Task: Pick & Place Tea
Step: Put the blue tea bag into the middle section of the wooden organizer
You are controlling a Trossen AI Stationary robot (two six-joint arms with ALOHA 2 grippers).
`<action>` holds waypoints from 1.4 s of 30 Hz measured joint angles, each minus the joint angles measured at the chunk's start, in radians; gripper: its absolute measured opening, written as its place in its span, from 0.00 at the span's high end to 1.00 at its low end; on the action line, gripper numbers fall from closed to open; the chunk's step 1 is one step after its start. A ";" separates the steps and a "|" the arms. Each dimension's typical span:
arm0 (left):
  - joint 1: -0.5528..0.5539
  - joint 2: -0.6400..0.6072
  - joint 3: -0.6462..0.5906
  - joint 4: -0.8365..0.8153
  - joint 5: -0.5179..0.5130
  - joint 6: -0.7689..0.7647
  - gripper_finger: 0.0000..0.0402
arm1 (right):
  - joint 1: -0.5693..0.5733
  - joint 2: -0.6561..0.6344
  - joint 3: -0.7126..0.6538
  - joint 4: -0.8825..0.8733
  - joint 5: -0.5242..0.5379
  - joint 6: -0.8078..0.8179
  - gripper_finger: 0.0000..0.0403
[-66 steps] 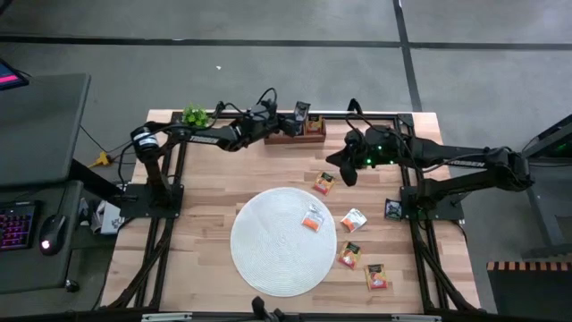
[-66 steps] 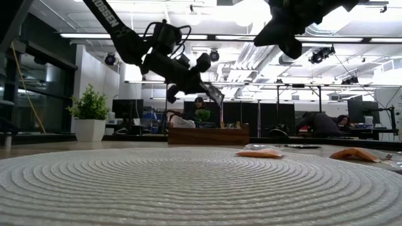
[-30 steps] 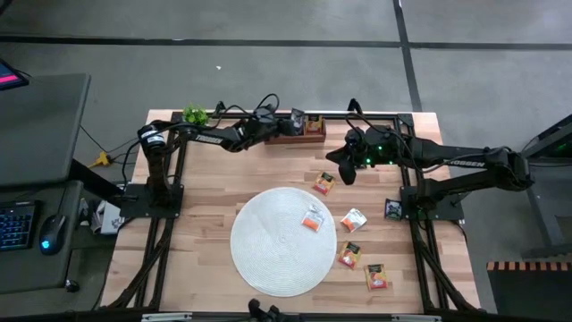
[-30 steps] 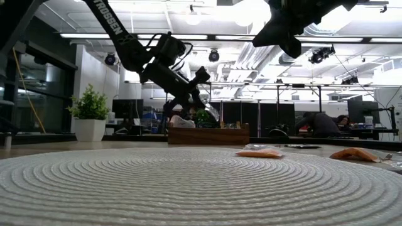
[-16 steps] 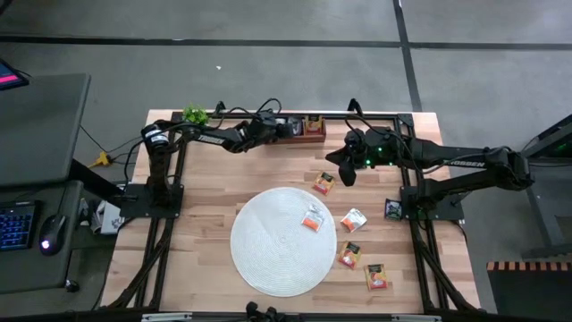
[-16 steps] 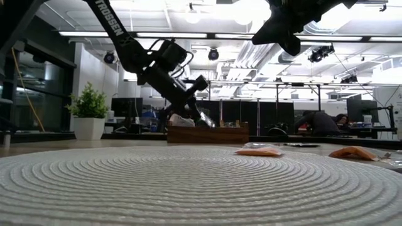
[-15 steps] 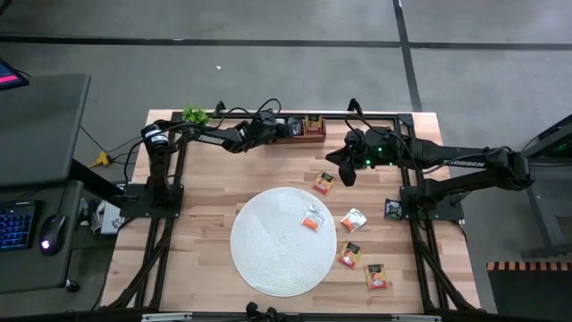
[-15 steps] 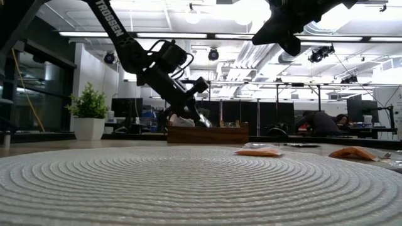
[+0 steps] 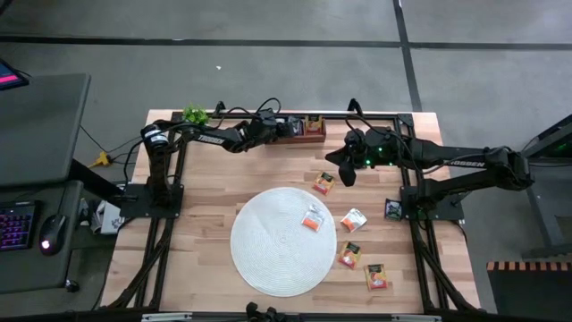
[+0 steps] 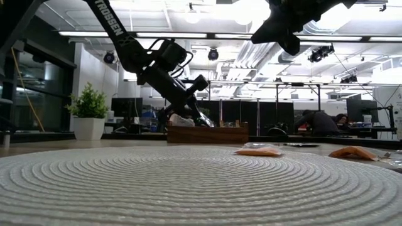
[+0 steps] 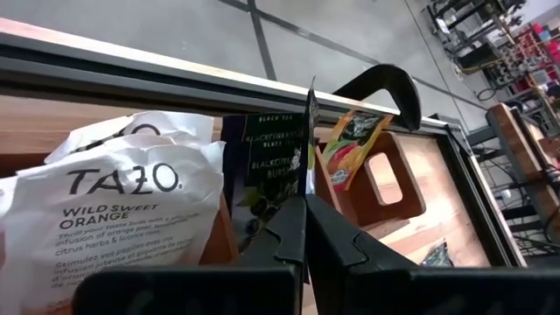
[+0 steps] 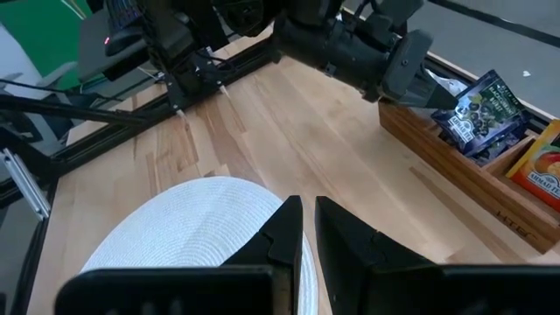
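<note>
We hold black sachet (image 11: 306,140) edge-on in left gripper (image 11: 304,229), pinched shut over tray (image 12: 455,166) at far edge, probably for middle compartment. Right gripper (image 12: 308,229) waits mid-table, nearly closed, empty.

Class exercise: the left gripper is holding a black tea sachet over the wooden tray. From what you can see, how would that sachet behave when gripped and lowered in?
The black sachet shows edge-on as a thin sliver in the left gripper, so it is probably light. The white sachets in the wooden tray look crumpled, suggesting such packets bend easily. It may lean on them rather than stand.
</note>
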 joint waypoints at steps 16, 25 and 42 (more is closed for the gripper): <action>0.000 0.000 0.000 0.026 0.014 0.008 0.84 | 0.000 0.000 0.000 0.004 0.000 0.002 0.92; 0.001 0.000 0.000 0.075 0.035 0.009 0.79 | 0.000 0.000 0.000 0.004 -0.001 0.002 0.92; 0.061 -0.026 0.009 0.455 0.429 0.009 0.79 | -0.024 0.000 0.000 -0.086 0.079 0.079 0.92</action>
